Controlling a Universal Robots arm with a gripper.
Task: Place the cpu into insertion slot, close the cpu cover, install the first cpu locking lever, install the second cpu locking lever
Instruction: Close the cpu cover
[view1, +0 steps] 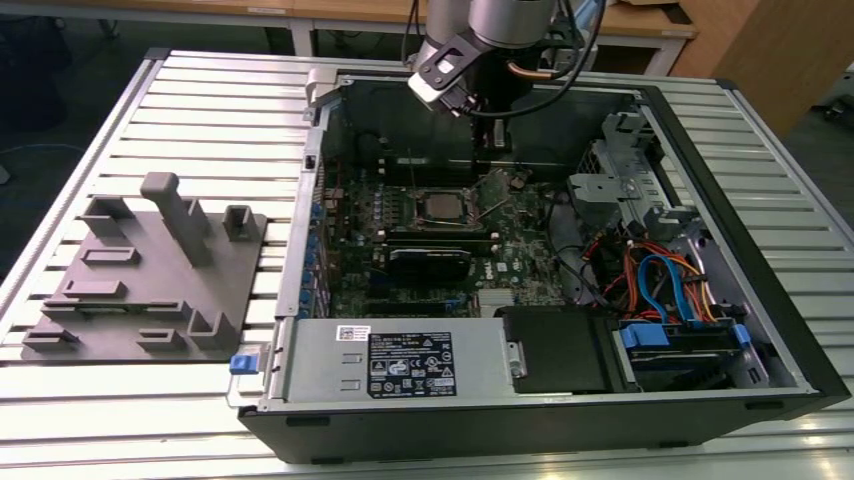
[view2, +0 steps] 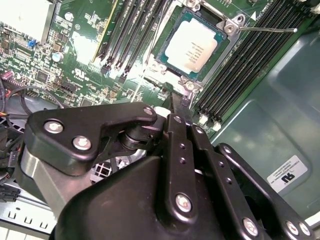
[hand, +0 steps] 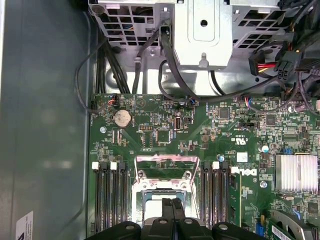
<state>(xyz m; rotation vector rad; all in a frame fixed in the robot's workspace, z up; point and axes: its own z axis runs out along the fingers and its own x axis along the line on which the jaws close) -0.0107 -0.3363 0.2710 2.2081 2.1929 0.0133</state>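
The cpu (view2: 194, 46), a square chip with a silver-grey top, lies flat in the insertion slot (view2: 161, 64) on the green board. The cpu cover (view2: 226, 26) stands open as a thin metal plate. A thin metal lever (view2: 267, 29) sticks out sideways from one corner of the socket. My gripper (view2: 180, 102) is shut, its two black fingers pressed together, with the tip in the air above the board, off to the side of the cpu. In the exterior view the gripper (view1: 489, 138) hangs inside the open case, a little behind the cpu (view1: 439, 205). The first wrist view shows the fingertips (hand: 172, 207) in front of the socket (hand: 167, 185).
Long black memory slots (view2: 135, 30) flank the socket on both sides. A metal drive cage (hand: 202, 30) and cable bundles (view1: 654, 280) crowd the case on the exterior view's right. A power supply (view1: 387, 365) fills the near side. A grey fixture (view1: 147, 270) stands on the table at the left.
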